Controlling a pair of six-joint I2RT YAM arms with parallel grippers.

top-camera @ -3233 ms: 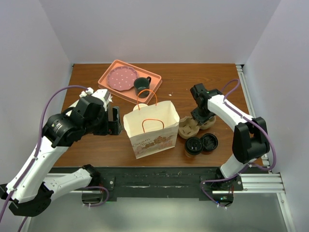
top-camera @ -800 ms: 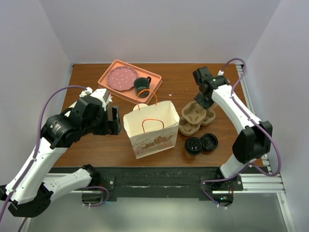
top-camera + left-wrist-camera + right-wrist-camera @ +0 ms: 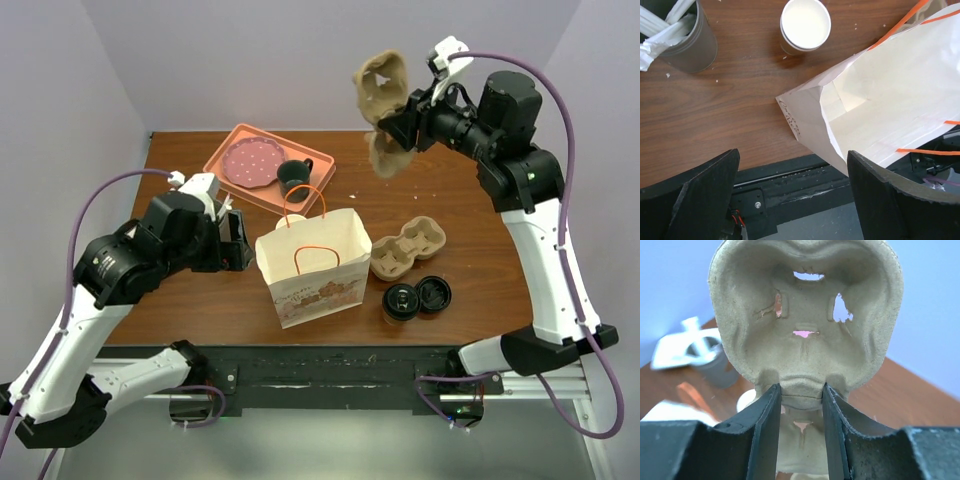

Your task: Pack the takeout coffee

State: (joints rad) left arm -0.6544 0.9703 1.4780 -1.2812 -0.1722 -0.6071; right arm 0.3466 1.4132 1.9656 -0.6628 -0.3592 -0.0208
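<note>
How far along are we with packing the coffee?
Done: the bag stands open. In hand: the right gripper holds one carrier high over the table; the left gripper is open beside the bag. Left: the coffee sits lidded on the table by a loose lid, in neither a carrier nor the bag, so seating and bagging it both remain.
</note>
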